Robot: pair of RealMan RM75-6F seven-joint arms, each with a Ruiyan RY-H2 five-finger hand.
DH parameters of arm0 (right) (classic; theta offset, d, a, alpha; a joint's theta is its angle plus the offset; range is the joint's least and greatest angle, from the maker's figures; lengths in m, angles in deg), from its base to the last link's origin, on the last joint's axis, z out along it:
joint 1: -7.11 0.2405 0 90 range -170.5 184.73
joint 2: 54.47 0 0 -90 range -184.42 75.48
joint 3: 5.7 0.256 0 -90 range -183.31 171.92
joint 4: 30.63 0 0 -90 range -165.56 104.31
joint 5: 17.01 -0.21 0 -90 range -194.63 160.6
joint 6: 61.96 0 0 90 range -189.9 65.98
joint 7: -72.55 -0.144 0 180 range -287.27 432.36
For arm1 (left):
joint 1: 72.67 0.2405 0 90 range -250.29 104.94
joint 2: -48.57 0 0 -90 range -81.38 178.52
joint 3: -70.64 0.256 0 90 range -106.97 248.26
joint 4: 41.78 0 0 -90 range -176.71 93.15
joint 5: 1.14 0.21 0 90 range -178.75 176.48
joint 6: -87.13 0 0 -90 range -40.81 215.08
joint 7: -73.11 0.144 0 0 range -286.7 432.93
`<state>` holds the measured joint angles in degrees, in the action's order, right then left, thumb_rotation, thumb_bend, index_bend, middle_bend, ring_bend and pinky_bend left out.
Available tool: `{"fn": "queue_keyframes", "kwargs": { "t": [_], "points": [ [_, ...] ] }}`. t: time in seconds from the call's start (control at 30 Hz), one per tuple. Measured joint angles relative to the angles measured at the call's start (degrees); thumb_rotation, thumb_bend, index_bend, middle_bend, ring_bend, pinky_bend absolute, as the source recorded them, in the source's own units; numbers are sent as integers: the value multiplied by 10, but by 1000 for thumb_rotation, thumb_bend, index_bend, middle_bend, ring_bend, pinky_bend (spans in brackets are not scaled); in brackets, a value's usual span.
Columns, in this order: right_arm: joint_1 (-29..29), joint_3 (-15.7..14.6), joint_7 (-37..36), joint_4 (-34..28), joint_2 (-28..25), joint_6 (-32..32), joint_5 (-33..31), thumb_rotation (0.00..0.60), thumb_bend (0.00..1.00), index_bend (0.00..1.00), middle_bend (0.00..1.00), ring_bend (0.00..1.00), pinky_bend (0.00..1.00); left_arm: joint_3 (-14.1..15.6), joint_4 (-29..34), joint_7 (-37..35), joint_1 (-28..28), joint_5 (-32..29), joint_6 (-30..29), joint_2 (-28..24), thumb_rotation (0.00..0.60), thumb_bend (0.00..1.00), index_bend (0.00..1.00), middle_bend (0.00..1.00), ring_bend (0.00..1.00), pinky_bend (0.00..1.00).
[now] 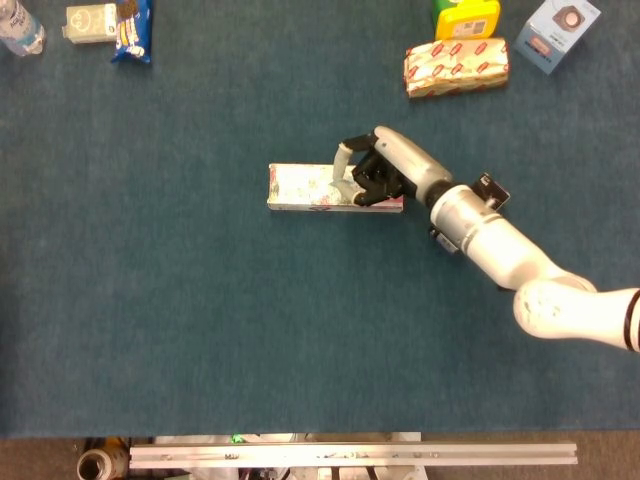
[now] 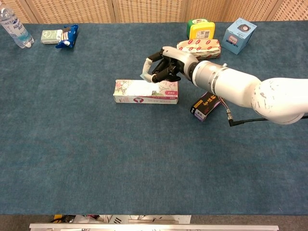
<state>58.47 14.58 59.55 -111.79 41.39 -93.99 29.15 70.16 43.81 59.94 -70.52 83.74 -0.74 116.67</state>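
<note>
The right hand [image 2: 163, 70] hovered over the right half of the long floral box [image 2: 139, 91], its fingers partly open and curled downward, holding nothing. The box lay flat near the middle of the blue table [image 2: 96, 159]. A small dark box [image 2: 204, 107] lay just beside the forearm.

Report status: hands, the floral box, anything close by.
Right hand above floral box, fingers apart, holding nothing. Left hand not in view. Black box beside it, under the forearm.
</note>
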Motion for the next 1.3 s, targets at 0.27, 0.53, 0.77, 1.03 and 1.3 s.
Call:
{"fn": "queue_keyframes", "kwargs": {
  "t": [0.27,0.53,0.77,1.03,1.3],
  "points": [
    [33,-12,24,29,14,10,-45,600,407,640,995,1000,1000,-1,-9,-9,1,-1,0,4,600,359,66,169,174,74],
    [56,-25,44,44,22,7,-86,600,409,640,995,1000,1000,0,-16,-16,2,-1,3,7,600,359,66,169,174,74],
    [59,-33,51,40,20,4,-98,600,409,640,995,1000,1000,0,-19,-18,1,1,3,7,600,360,66,169,174,74],
    [65,-38,56,27,8,8,-123,600,418,640,1000,1000,1000,1,-19,-18,0,4,4,8,600,359,66,168,174,74],
    [82,-53,70,17,-8,11,-169,600,436,640,1000,1000,1000,2,-19,-22,1,5,6,7,600,359,66,167,174,74]
  ]
}}
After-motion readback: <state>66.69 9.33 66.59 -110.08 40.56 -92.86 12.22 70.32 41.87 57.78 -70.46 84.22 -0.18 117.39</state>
